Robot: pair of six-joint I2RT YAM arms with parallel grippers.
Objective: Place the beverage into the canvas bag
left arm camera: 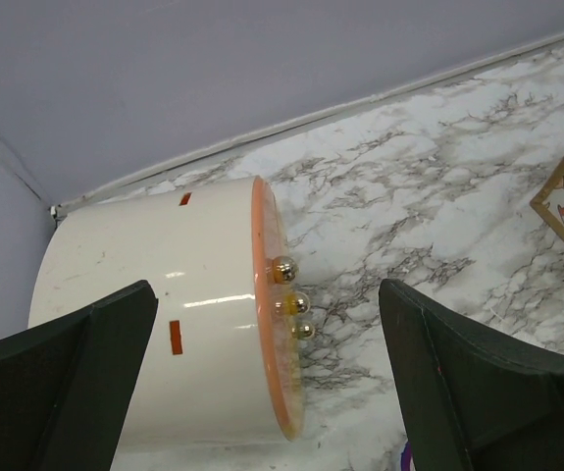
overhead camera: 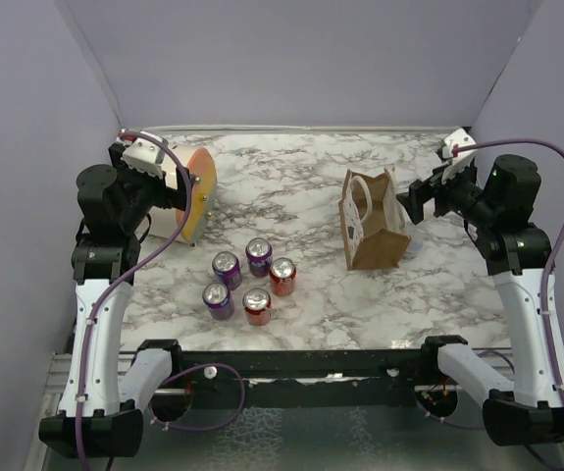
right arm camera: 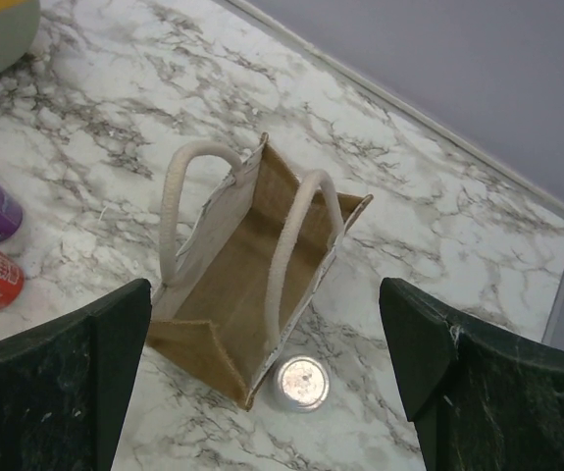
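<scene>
Five beverage cans [overhead camera: 282, 275] clustered near the front of the marble table [overhead camera: 311, 167], three purple and two red, between the two arms and well apart from both. One more can [right arm camera: 301, 383], silver top up, just beside the lower wall of the canvas bag [overhead camera: 373, 224] in the right wrist view. Bag upright, right of centre, mouth open, white handles arched over the brown inner floor. Cream cylinder [overhead camera: 195, 193] on its side at far left, orange face with three small gold knobs turned toward the cans. Left gripper [left arm camera: 265, 324] spread wide, holding nothing, well above the cylinder and clear of it. Right gripper [right arm camera: 265, 304] also spread wide and empty, poised above the bag, touching neither bag nor can.
</scene>
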